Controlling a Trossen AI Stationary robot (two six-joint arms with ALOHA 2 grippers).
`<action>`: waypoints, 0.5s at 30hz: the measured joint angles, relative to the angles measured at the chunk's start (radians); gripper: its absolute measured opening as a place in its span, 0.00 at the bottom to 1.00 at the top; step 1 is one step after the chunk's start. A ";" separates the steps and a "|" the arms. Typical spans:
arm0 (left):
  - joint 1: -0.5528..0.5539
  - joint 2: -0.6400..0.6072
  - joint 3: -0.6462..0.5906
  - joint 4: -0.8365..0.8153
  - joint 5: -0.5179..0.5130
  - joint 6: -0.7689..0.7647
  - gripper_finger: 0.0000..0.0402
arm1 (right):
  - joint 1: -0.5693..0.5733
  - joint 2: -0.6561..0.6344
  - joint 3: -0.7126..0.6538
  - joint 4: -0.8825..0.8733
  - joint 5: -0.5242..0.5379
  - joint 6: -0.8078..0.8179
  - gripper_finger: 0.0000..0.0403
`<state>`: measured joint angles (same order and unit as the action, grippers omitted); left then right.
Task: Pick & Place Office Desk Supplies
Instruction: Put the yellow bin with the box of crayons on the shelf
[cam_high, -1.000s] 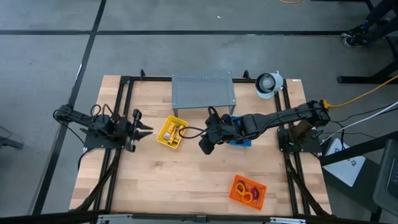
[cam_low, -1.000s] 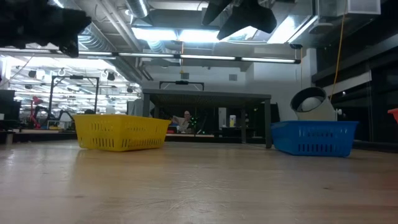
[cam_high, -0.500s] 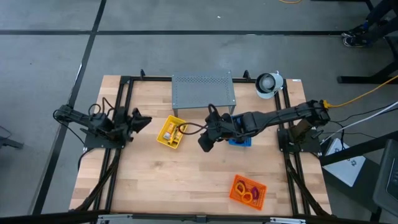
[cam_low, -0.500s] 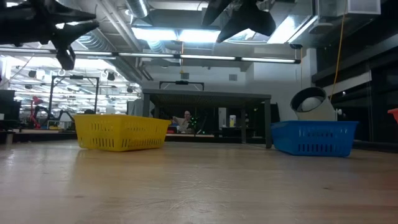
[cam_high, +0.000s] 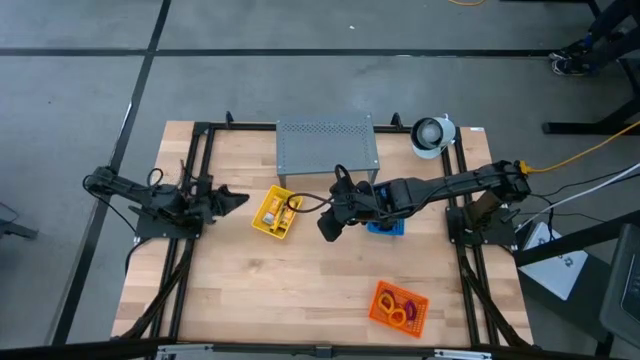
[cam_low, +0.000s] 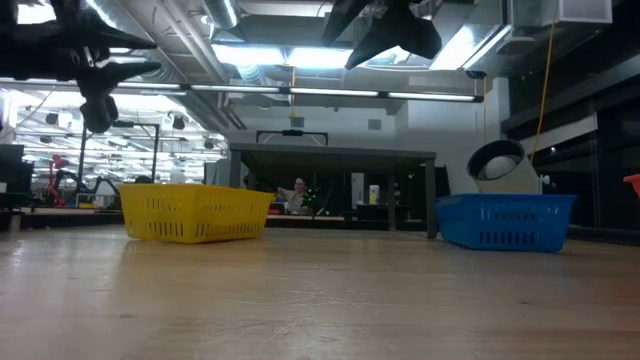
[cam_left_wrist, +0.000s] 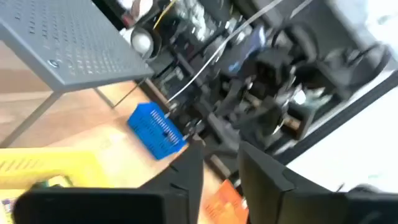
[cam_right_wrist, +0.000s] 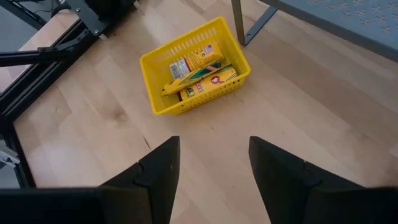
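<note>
The right gripper (cam_high: 329, 229) is held half open and empty above bare table, with the yellow tray (cam_high: 276, 212) of packets (cam_right_wrist: 198, 70) lying just beside it on the side toward the left arm. The packets are seen lying side by side along the tray's length. The left gripper (cam_high: 232, 199), slightly parted and empty, is also near the tray, so neither arm is judged clearly nearer.
</note>
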<state>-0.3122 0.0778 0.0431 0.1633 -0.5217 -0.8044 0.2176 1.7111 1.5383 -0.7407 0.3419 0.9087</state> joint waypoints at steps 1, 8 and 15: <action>0.000 0.018 0.022 -0.018 0.006 0.009 0.26 | 0.000 0.000 0.000 0.001 0.001 0.000 0.48; 0.000 0.215 0.260 -0.479 -0.057 -0.013 0.48 | 0.002 0.000 0.000 0.006 0.001 0.019 0.48; 0.036 0.430 0.397 -0.778 -0.059 -0.272 0.52 | 0.002 0.000 0.000 0.029 0.006 0.005 0.48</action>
<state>-0.2759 0.5080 0.4405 -0.6147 -0.5805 -1.0768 0.2192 1.7111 1.5383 -0.7118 0.3474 0.9133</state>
